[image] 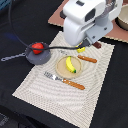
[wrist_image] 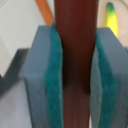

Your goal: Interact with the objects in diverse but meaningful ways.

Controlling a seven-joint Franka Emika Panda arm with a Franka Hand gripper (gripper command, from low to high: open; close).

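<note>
On the woven mat (image: 35,85), a banana (image: 70,64) lies on the plate (image: 62,69) and a tomato (image: 36,48) sits in the pan (image: 30,55). The gripper (wrist_image: 75,65) is clamped on the sausage stick (wrist_image: 74,45), apparently lifted near the mat's far edge; placing it somewhere looks left.

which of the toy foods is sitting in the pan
The tomato: it sits in the pan. The banana lies on the plate instead.
</note>
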